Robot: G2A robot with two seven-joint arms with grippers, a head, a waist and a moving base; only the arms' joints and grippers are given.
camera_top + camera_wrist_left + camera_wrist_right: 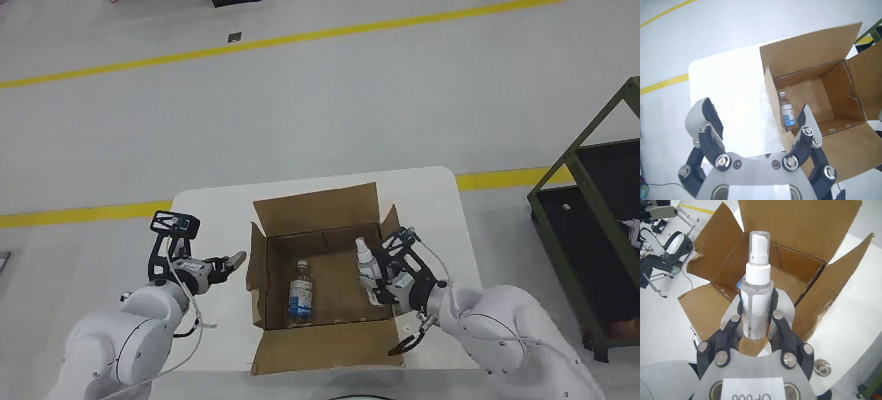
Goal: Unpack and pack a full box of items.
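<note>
Spray bottle is clamped by its body between the jaws of the right gripper, and is held over the right edge of the open box; a clear bottle is seen lying on the box floor near the left wall; left gripper is held over the table beside the left flap, jaws apart, nothing between them. Risk noted: the right flap could be snagged, or the lying bottle struck, if lowering is done off-centre.

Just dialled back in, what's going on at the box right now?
The right claw is shut on a spray bottle, holding it over the open cardboard box, near the wall on that arm's side. The left claw is open and empty, over the table by the box's other side. One clear bottle lies on the box floor.
</note>
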